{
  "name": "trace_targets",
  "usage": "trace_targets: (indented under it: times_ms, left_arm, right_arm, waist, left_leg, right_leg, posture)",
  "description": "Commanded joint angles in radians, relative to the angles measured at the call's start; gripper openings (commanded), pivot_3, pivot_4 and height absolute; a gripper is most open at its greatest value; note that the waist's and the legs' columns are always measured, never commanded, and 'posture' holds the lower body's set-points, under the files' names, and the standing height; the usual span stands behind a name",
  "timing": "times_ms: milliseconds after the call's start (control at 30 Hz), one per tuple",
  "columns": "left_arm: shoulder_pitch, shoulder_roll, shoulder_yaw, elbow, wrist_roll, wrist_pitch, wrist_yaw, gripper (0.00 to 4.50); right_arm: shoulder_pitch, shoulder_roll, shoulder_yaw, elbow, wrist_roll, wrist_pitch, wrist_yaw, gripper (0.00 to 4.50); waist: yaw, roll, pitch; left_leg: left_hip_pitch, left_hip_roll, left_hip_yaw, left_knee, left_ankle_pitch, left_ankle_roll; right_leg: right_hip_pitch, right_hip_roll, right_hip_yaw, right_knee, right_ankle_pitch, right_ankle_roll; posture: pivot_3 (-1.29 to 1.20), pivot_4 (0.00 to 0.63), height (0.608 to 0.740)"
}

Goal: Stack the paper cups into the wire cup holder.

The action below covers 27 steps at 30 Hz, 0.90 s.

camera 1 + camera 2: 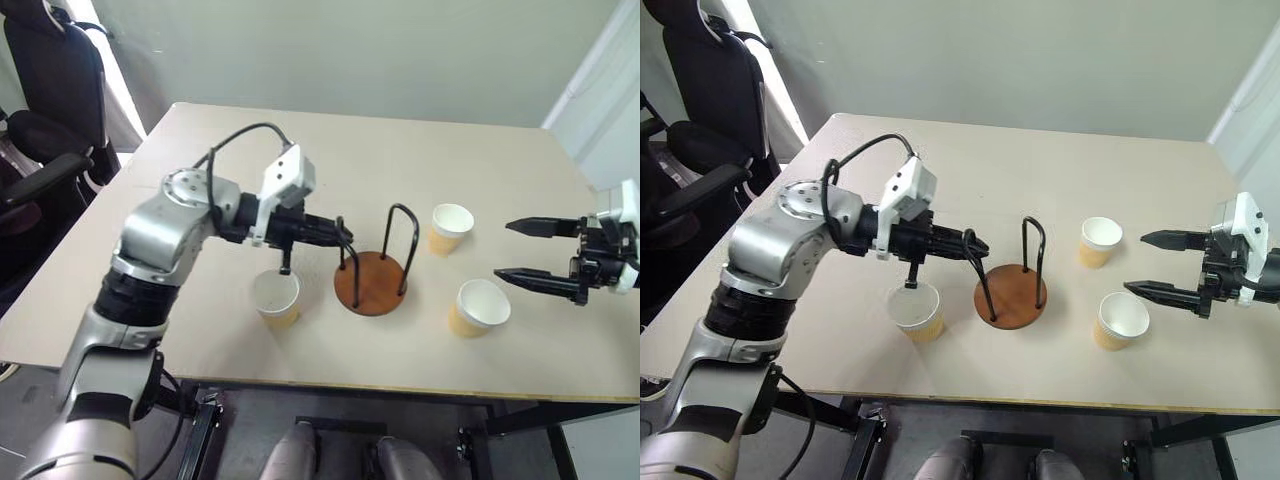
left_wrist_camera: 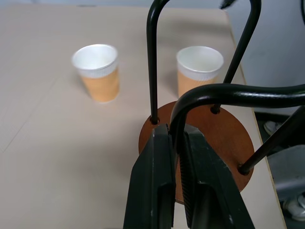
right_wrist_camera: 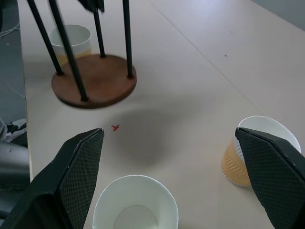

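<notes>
Head views: round reddish-brown disc of the wire cup holder [image 1: 372, 283] sat mid-table [image 1: 300, 150] with thin black loops upright, three tapered tan paper cups [image 1: 277, 299] around it, black chair [image 1: 45, 90] at the far left. Left wrist view: left gripper [image 2: 175, 143] was clamped on one wire loop. Right wrist view: right gripper [image 3: 171, 162], ribbed pads spread wide, held nothing above two cups.

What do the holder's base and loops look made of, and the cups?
Base: likely wood, reddish-brown, matt, flat disc. Loops: thin black wire, probably coated metal, slight sheen. Cups: paper, tan ribbed outside, white inside, rolled rims.
</notes>
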<state>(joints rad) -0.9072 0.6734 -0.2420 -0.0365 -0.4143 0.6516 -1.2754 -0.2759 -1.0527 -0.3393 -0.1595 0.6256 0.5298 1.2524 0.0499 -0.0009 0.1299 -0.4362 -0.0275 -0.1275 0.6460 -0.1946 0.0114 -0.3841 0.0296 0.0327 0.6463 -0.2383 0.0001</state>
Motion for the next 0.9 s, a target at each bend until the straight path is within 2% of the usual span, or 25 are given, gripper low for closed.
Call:
trace_targets:
  times_ms: [33,433,700,800,900]
  left_arm:
    - [0.015,-0.004,-0.026,-0.018,0.036,-0.079,-0.03,0.06]
    - [0.051,-0.066,-0.104,0.073,0.188,-0.303,-0.03,0.06]
    - [0.063,-0.099,-0.102,0.083,0.198,-0.289,-0.043,0.06]
    - [0.061,-0.101,-0.1,0.089,0.205,-0.286,-0.043,0.86]
    - [0.055,-0.106,-0.101,0.109,0.237,-0.316,-0.018,1.97]
  right_arm:
    - [0.003,-0.012,-0.052,-0.023,0.019,-0.006,-0.005,4.5]
    - [0.021,-0.011,-0.06,-0.045,0.03,0.003,-0.019,4.5]
    - [0.033,-0.008,-0.063,-0.056,0.035,0.006,-0.028,4.5]
    - [0.035,-0.01,-0.064,-0.061,0.038,0.008,-0.032,4.5]
    - [0.035,-0.012,-0.063,-0.06,0.04,0.009,-0.034,4.5]
  waist:
    - [0.0,0.0,0.0]
    - [0.0,0.0,0.0]
    - [0.0,0.0,0.0]
    - [0.0,0.0,0.0]
    - [0.0,0.0,0.0]
  left_leg:
    - [0.0,0.0,0.0,0.0,0.0,0.0]
    - [0.0,0.0,0.0,0.001,-0.001,0.001]
    - [-0.001,0.0,0.0,0.001,-0.001,0.001]
    - [-0.001,0.0,0.0,0.001,-0.001,0.001]
    - [-0.001,0.0,0.0,0.001,-0.001,0.001]
  right_leg:
    - [0.0,0.0,0.0,0.0,0.0,0.0]
    - [0.001,0.0,0.0,0.0,0.0,0.001]
    - [0.0,0.0,0.0,-0.001,0.001,0.002]
    - [0.0,0.0,0.0,-0.001,0.001,0.002]
    - [0.0,0.0,0.0,-0.001,0.001,0.002]
  posture:
    - [0.0,0.15,0.74]
    - [0.0,0.15,0.74]
    - [0.0,0.15,0.74]
    - [0.0,0.15,0.74]
    - [0.0,0.15,0.74]
